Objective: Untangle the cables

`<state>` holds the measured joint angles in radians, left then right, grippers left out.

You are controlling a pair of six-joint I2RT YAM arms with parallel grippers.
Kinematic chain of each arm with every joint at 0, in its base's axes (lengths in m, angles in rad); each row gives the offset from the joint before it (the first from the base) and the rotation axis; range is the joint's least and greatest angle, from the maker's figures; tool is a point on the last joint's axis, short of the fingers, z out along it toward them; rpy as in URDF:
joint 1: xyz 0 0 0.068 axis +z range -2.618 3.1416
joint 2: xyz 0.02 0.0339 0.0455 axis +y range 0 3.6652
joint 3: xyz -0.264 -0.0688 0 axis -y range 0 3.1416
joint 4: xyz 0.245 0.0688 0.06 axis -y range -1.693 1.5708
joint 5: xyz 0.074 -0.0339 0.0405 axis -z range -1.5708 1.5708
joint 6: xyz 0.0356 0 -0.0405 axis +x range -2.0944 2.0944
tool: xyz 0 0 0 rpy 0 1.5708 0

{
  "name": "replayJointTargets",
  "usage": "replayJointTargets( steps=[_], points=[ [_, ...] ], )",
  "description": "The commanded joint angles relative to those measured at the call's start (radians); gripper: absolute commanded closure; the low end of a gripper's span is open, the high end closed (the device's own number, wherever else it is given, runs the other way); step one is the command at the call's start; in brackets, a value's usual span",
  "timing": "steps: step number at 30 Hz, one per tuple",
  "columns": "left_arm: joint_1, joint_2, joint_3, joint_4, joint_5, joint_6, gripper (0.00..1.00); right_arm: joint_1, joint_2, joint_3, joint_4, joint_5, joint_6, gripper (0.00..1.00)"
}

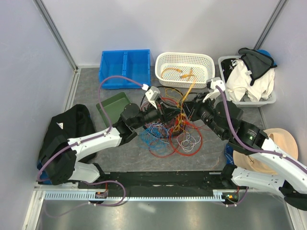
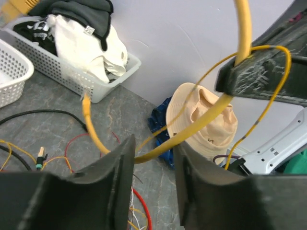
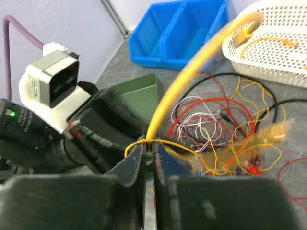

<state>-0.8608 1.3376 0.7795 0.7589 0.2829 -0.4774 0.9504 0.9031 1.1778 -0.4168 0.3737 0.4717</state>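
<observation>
Cables [image 1: 172, 132] lie in a heap on the desk [image 1: 120, 155] between our arms. Our right fingers [image 3: 129, 167] pinch one thick yellow cable [image 3: 182, 80]. Our left fingers [image 2: 120, 177] stand apart around it. We think it is light, bendy and slippery, so grip its middle firmly.

Multicoloured cables [image 1: 173, 134] in a tangled heap

Top cam overhead, whole table [image 1: 124, 160]; wrist cams close, facing each other, share yellow cable [image 2: 243, 28]
</observation>
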Motion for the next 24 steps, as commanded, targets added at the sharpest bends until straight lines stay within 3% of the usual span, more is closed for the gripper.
replayJointTargets(
  steps=[1,3,4,7,12,20,24],
  points=[
    [-0.001,0.029,0.092,-0.048,-0.046,0.072,0.98,0.002,-0.018,-0.021,0.029,-0.021,0.007,0.64],
    [0.000,0.038,0.134,-0.117,-0.094,0.082,0.98,0.002,-0.039,-0.032,0.010,0.007,0.004,0.45],
    [0.000,0.040,0.151,-0.203,-0.109,0.085,0.98,0.002,-0.047,-0.033,-0.022,0.025,0.002,0.30],
    [0.005,0.060,0.245,-0.370,-0.212,0.088,0.98,0.002,-0.072,-0.041,-0.110,0.114,0.002,0.11],
    [0.057,0.168,0.490,-0.806,-0.340,0.077,0.98,0.002,-0.098,-0.092,-0.217,0.247,0.048,0.07],
    [0.158,0.325,0.687,-0.854,-0.346,0.077,0.98,0.002,-0.291,-0.289,-0.034,0.226,0.096,0.08],
    [0.192,0.498,0.938,-0.903,-0.335,0.088,0.98,0.002,-0.306,-0.334,0.013,0.223,0.081,0.09]
  ],
)
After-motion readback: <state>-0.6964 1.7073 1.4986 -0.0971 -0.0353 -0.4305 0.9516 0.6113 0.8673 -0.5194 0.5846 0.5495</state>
